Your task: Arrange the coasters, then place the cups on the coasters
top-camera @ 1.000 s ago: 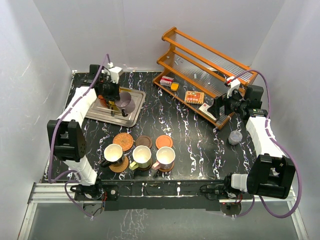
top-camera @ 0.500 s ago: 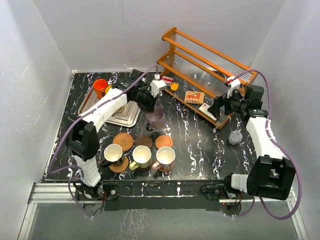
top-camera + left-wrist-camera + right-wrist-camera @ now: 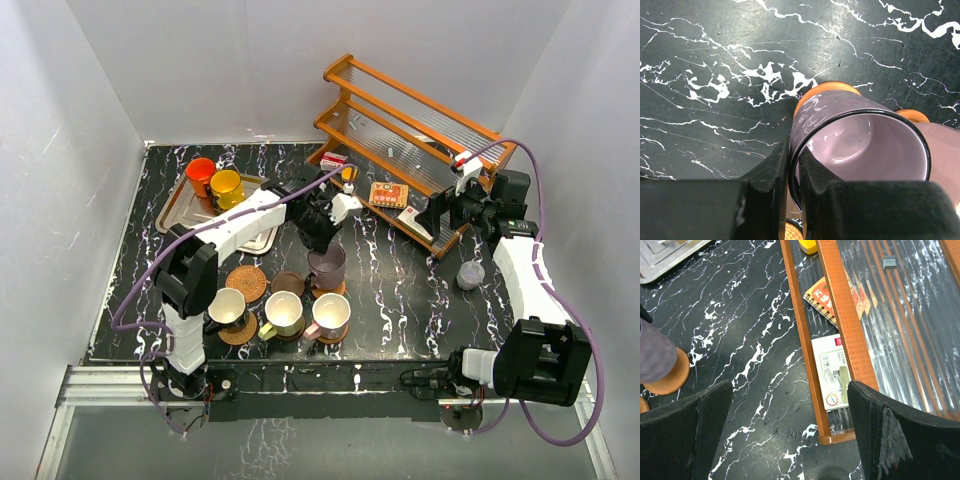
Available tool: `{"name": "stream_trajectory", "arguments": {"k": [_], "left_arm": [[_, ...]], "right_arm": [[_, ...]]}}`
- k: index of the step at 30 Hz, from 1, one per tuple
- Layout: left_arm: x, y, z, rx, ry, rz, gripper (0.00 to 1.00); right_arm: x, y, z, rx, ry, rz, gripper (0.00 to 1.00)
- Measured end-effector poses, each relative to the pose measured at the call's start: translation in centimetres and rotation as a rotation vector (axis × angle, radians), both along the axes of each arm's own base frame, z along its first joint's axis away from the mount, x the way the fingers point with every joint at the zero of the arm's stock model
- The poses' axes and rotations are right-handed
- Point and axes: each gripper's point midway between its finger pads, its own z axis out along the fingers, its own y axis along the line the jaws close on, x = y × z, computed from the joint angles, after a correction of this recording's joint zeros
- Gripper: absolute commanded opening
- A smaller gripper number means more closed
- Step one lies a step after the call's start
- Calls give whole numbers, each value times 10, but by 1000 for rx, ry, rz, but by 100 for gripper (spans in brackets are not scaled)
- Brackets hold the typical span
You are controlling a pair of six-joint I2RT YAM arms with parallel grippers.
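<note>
At the far left I see a metal tray [image 3: 262,236] with the orange mug [image 3: 201,171] and the yellow mug [image 3: 225,184] standing in its back corner, touching each other. Nearer me, the black mug [image 3: 227,306] sits on the front woven coaster [image 3: 240,334]. Behind it a bare woven coaster [image 3: 246,283] lies on the table [image 3: 400,290]. Next along, the yellow-green mug [image 3: 283,314] stands in the front row, with a bare dark coaster [image 3: 288,283] behind it.

The left gripper [image 3: 791,160] is pinched tight on the rim of the lilac mug [image 3: 860,145], one finger [image 3: 771,167] outside the wall and the other inside. The mug hangs tilted over the orange-brown coaster [image 3: 825,89]. I cannot tell from my views whether its base touches the disc. The pink mug [image 3: 331,313] stands just in front of it.

Further right, a wooden shelf [image 3: 420,120] runs along the back, and a small grey cup [image 3: 470,274] stands alone on the table. The right gripper [image 3: 789,410] hangs beside the shelf's lower tier, jaws spread wide with nothing between them.
</note>
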Motion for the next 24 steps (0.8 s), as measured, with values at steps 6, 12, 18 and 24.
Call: {"name": "stream_trajectory", "arguments": {"k": [6, 12, 18, 24], "left_arm": [[-7, -6, -4, 10, -3, -13, 0], [-15, -3, -18, 35, 11, -19, 0], [-17, 1, -24, 51, 7, -35, 0], [-16, 0, -24, 48, -9, -63, 0]], "right_arm": [[0, 1, 0, 2, 0, 4, 98], [-1, 1, 0, 4, -1, 7, 98], [-1, 2, 1, 5, -1, 8, 98], [-1, 2, 1, 5, -1, 8, 98]]}}
